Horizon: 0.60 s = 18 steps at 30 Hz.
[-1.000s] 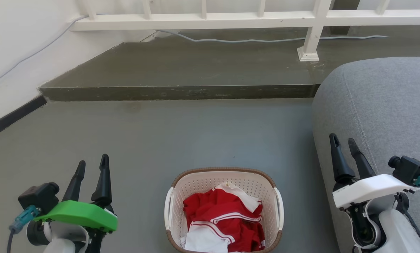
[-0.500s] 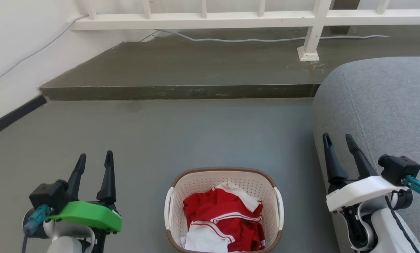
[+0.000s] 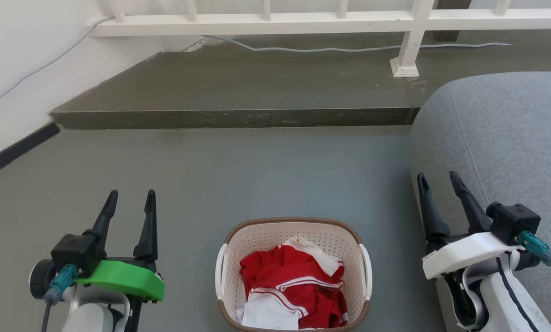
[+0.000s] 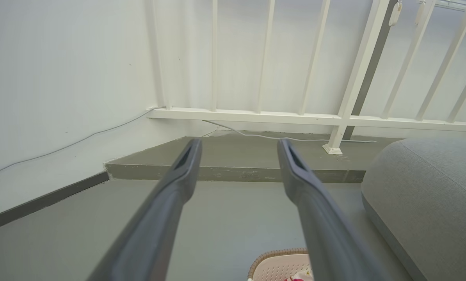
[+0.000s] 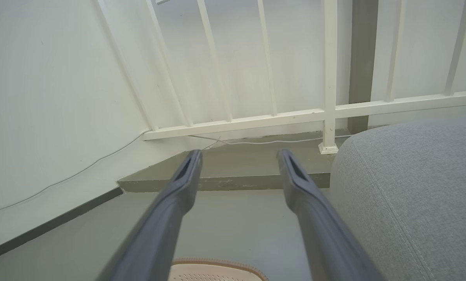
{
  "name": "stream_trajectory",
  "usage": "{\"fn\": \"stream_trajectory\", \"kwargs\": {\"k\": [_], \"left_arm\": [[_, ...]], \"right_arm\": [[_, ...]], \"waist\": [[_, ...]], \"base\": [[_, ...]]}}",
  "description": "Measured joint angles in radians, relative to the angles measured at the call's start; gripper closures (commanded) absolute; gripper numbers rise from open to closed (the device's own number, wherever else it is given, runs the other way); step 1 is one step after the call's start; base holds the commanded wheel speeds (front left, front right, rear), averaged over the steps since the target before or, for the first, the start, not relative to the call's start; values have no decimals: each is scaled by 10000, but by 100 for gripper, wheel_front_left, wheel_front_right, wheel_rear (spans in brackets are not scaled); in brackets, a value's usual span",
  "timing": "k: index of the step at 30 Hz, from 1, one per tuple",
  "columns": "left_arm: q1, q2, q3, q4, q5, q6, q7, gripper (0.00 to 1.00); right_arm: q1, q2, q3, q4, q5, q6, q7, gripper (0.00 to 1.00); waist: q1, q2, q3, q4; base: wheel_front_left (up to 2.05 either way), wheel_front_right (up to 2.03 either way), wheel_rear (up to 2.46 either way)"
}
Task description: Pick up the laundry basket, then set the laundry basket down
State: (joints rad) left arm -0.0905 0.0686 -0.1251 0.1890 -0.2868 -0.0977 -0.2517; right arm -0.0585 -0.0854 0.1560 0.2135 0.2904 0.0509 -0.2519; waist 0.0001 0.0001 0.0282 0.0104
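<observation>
**Item:** laundry basket [image 3: 262,240], cream perforated plastic with a brown woven-look rim [image 3: 294,220].

**Location:** stands upright on the grey floor [image 3: 257,175]. It is well short of the floor's far edge at the raised step [image 3: 234,117], and nearer the floor's sofa-side edge than its wall-side edge. The grey sofa [image 3: 501,133] is near but apart from it.

**Contents:** crumpled red and white garments [image 3: 294,288], piled loosely below rim height.

**Handling (judged):** a light load. The shell looks stiff enough to keep its shape, though thin perforated walls may flex if squeezed. The plastic is probably smooth and could slip under a pinch. The cloth inside is soft and may shift if the basket tips, so a level lift is advisable.

**Where to hold (judged):** the two white side handles, left handle [image 3: 220,272] and right handle [image 3: 367,272], one per arm. A hold at the rim or walls would be less secure.

**Left gripper** [image 3: 132,193]: to the basket's left and clear of it, fingers pointing toward the step. Jaws are parted with a clear gap and hold nothing.

**Right gripper** [image 3: 437,176]: to the basket's right, in front of the sofa's edge. Jaws are likewise parted and empty.

**Status (judged):** pick-up not yet begun, and neither handle is touched.
</observation>
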Motion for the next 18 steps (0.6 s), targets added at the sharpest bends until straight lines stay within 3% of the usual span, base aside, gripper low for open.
{"fn": "stream_trajectory", "kwargs": {"k": [18], "left_arm": [[-9, -142, 222, 29, 33, -119, 0, 0]], "right_arm": [[-9, 153, -251, 56, -119, 12, 0, 0]], "waist": [[0, 0, 43, -11]], "base": [[0, 0, 0]]}}
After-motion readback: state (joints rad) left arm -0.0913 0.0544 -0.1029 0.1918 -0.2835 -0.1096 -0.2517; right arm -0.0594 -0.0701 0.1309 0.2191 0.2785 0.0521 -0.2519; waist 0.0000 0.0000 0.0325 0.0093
